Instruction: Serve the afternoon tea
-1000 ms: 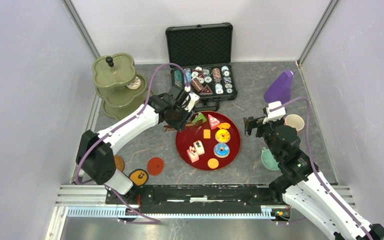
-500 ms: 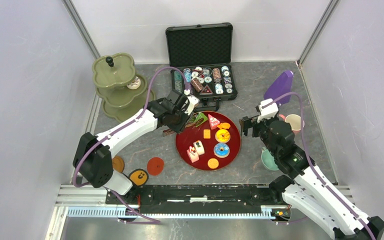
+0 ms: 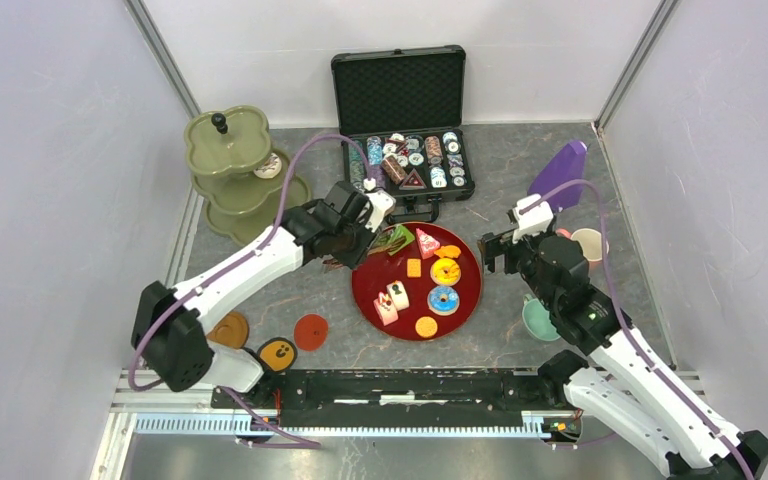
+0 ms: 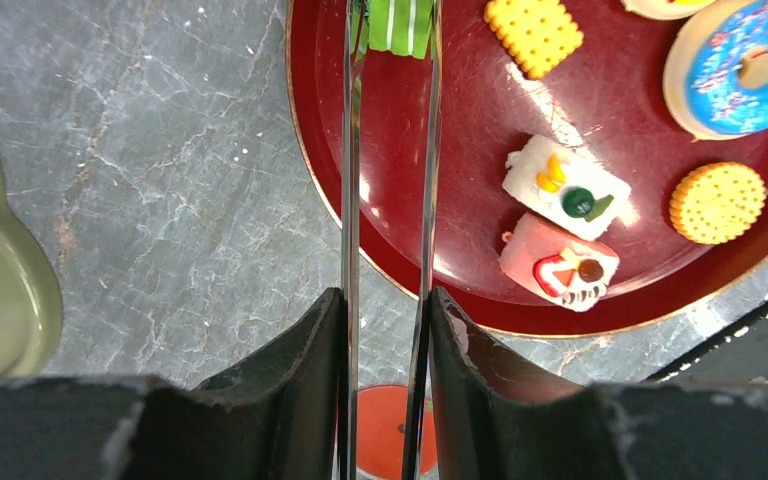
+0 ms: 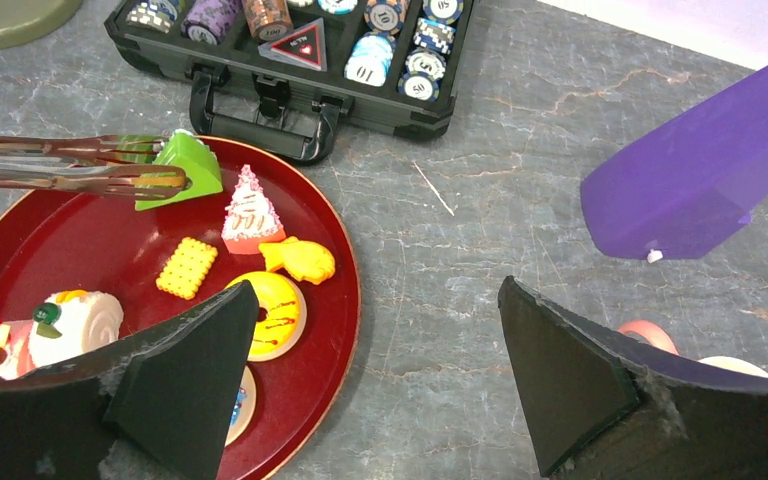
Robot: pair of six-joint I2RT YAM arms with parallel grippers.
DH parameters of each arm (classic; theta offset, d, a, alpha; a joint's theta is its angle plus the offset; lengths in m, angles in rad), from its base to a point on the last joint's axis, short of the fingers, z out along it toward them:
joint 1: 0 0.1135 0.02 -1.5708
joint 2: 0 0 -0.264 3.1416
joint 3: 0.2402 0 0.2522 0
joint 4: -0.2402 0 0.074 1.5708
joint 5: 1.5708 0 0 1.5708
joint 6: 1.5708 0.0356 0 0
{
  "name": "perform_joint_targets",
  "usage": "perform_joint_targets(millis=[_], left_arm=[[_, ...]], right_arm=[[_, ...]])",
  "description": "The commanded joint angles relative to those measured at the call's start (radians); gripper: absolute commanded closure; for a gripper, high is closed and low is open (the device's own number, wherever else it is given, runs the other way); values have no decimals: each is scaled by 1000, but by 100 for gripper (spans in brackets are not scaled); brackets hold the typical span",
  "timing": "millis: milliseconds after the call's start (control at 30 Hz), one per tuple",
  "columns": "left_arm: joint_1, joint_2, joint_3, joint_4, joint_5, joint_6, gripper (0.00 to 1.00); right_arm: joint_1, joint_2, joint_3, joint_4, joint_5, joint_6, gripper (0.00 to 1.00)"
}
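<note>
Tongs (image 3: 378,243) jut from the left gripper (image 3: 352,240) in the overhead view. Their tips pinch a green cake slice (image 3: 398,237) at the far left rim of the dark-red tray (image 3: 364,296), where the other sweets lie. The olive-green stand (image 3: 235,172) rises at the far left, well apart from the tray. An open case of poker chips (image 3: 407,150) sits just behind the tray. The right gripper (image 3: 494,252) hangs beside the tray's right edge, with a teal cup (image 3: 537,320) and a pale cup (image 3: 589,243) further right.

From the left wrist, the left gripper (image 4: 385,305) is clamped on the tongs (image 4: 349,180), whose two metal arms run up to the green cake slice (image 4: 398,22) at the frame's top. On the dark-red tray (image 4: 310,190) lie a square biscuit (image 4: 533,33), a blue donut (image 4: 740,65), a round biscuit (image 4: 717,202), a white roll cake (image 4: 565,187) and a pink cake (image 4: 558,263).

From the right wrist, the right gripper (image 5: 375,380) has its jaws wide apart, nothing between them. Beyond, the tongs (image 5: 60,165) hold the green cake slice (image 5: 185,170) at the rim of the dark-red tray (image 5: 345,300); whether it is lifted clear cannot be told. A pink-and-white cake slice (image 5: 250,212) stands just beside it.
</note>
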Motion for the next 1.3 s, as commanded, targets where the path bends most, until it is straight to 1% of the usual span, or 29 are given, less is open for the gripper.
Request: perform_joint_targets(millis=[0, 67, 200, 300, 400, 467, 533, 567, 633, 733, 833, 933, 1033, 1100, 1267], left_arm=[[-9, -125, 22, 7, -18, -33, 73], [-9, -171, 28, -1, -32, -81, 73], [-9, -237, 45, -32, -118, -134, 72], [-9, -233, 82, -107, -276, -190, 72], [-9, -197, 116, -192, -505, -247, 73], [-8, -165, 122, -215, -652, -276, 72], [-6, -128, 130, -219, -746, -301, 71], [0, -109, 136, -214, -771, -313, 71], [3, -55, 166, -214, -793, -346, 71], [4, 20, 183, -158, -819, -352, 70], [9, 117, 214, -130, -889, -362, 71], [26, 184, 225, -82, -887, -371, 70], [40, 219, 218, -36, -906, -385, 70], [51, 227, 194, 22, -922, -374, 69], [106, 262, 155, 108, -916, -368, 68]], right_arm=[[4, -33, 14, 55, -1, 4, 2], [4, -43, 5, 58, 2, 4, 2], [4, -57, 5, 41, 18, -11, 2], [4, -73, -5, 45, 30, -15, 2], [4, -84, -15, 58, 24, -6, 2], [4, -86, -21, 67, 18, -3, 2], [4, -84, -22, 73, 14, -1, 2], [4, -82, -21, 74, 11, 1, 2], [4, -80, -18, 74, 4, 4, 2], [4, -84, -21, 75, 3, 11, 2], [4, -91, -28, 77, 0, 19, 2], [4, -95, -30, 68, 2, 22, 2], [4, -101, -37, 62, 8, 21, 2], [4, -104, -42, 59, 14, 18, 2], [4, -109, -56, 58, 24, 18, 2]])
